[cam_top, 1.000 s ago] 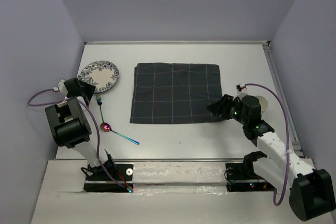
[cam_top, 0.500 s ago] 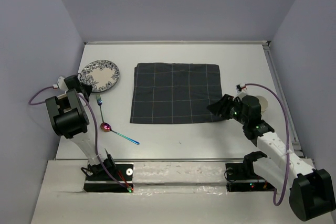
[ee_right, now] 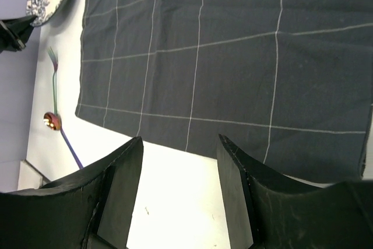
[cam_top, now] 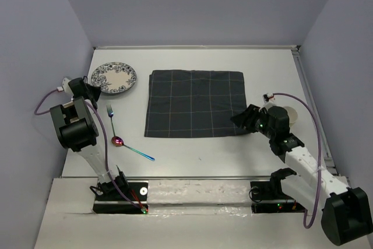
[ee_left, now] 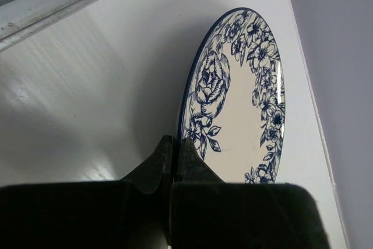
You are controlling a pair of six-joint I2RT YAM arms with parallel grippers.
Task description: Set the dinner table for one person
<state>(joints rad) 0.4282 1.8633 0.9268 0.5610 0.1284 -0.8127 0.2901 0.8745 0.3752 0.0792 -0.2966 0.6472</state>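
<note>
my left gripper point(ee_left: 173, 144) is pinched tight on the rim of the blue floral plate point(ee_left: 245, 103); my right gripper point(ee_right: 179, 141) hangs half open, empty, dark checked cloth point(ee_right: 233, 56) just beyond its fingers.

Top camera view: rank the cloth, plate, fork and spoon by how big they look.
1. Dark grid cloth, largest by far.
2. Floral plate.
3. Spoon.
4. Fork.
</note>
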